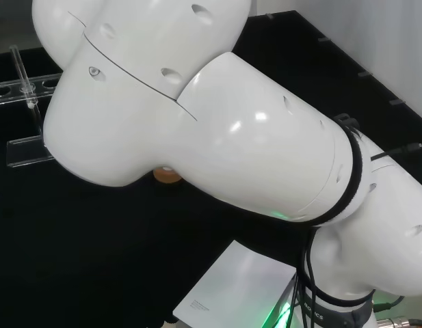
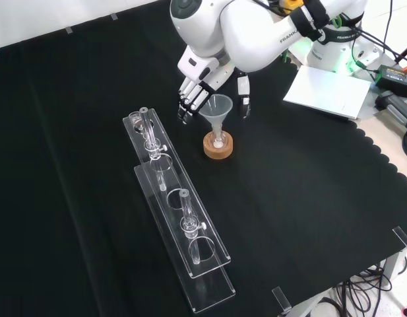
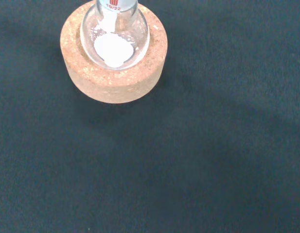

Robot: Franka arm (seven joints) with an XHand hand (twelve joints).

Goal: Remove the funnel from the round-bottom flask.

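Note:
A clear funnel (image 2: 217, 109) stands with its stem in a small round-bottom flask (image 2: 218, 140) that rests on a cork ring (image 2: 218, 148). The wrist view looks down on the flask (image 3: 115, 36), which holds white powder, and on its cork ring (image 3: 113, 73). In the front view the hand (image 2: 202, 84) hangs just behind the funnel's rim, with straight fingers (image 2: 187, 105) to the funnel's left and the thumb (image 2: 243, 102) to its right. The fingers straddle the rim without closing on it. In the head view a sliver of the cork ring (image 1: 167, 175) peeks out under the white arm links.
One long clear two-tier rack with upright glass tubes (image 2: 185, 210) lies left of the flask in the front view. The same rack appears far left in the head view. A white sheet (image 2: 327, 89) lies at the cloth's far right edge near the arm base.

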